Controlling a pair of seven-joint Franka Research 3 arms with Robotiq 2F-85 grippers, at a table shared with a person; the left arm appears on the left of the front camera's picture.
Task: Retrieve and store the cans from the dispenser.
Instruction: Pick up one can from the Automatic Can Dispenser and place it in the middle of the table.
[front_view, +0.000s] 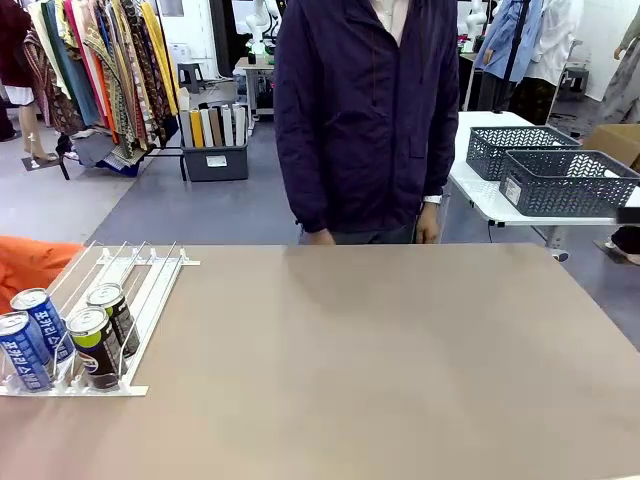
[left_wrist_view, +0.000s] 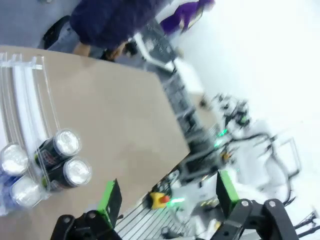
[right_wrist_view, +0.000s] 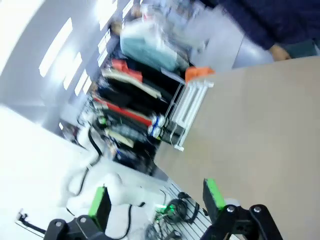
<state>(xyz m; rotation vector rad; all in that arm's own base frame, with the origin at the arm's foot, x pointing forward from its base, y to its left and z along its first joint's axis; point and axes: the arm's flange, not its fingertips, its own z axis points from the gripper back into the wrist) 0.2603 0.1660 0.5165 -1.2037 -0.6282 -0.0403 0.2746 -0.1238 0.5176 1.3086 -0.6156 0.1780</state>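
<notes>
The white dispenser (front_view: 140, 290) lies at the table's left edge, its rails sloping toward me. Several cans stand at its near end: two blue-and-white cans (front_view: 32, 335) on the left, two dark cans (front_view: 100, 335) with green-yellow bands beside them. From above, my left wrist view shows the dispenser (left_wrist_view: 25, 95), the dark cans' silver tops (left_wrist_view: 67, 160) and the blue cans (left_wrist_view: 17, 175). My left gripper (left_wrist_view: 167, 195) hangs open and empty, above and off to the side of the cans. My right gripper (right_wrist_view: 156, 200) is open and empty, far from the dispenser (right_wrist_view: 190, 102).
A person in a dark jacket (front_view: 365, 110) stands at the table's far edge, hands down at the sides. Orange cloth (front_view: 35, 265) lies behind the dispenser. Two dark grey lattice baskets (front_view: 565, 180) sit on a separate white table at back right. The brown tabletop (front_view: 400, 360) is bare.
</notes>
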